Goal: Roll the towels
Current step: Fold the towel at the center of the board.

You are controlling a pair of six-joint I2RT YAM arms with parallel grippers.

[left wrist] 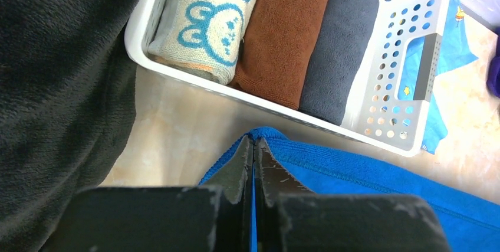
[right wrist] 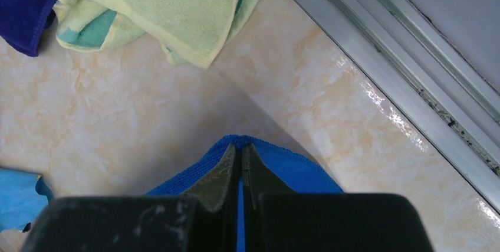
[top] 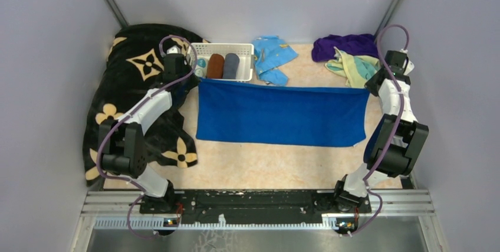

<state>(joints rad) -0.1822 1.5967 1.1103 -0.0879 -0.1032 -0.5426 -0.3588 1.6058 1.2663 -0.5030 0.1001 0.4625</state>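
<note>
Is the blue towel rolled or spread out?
Spread out: the blue towel shows as one wide, flat rectangle, with no roll begun.

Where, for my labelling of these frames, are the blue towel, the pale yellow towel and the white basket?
blue towel (top: 277, 116): top external view, middle of the spread cloth.
pale yellow towel (right wrist: 177, 10): right wrist view, plain yellow part of the top fold.
white basket (left wrist: 389, 87): left wrist view, perforated end wall.

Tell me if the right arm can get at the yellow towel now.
Probably not yet: the right gripper is shut on a corner of the blue towel, though the yellow towel lies close ahead across bare table.
</note>
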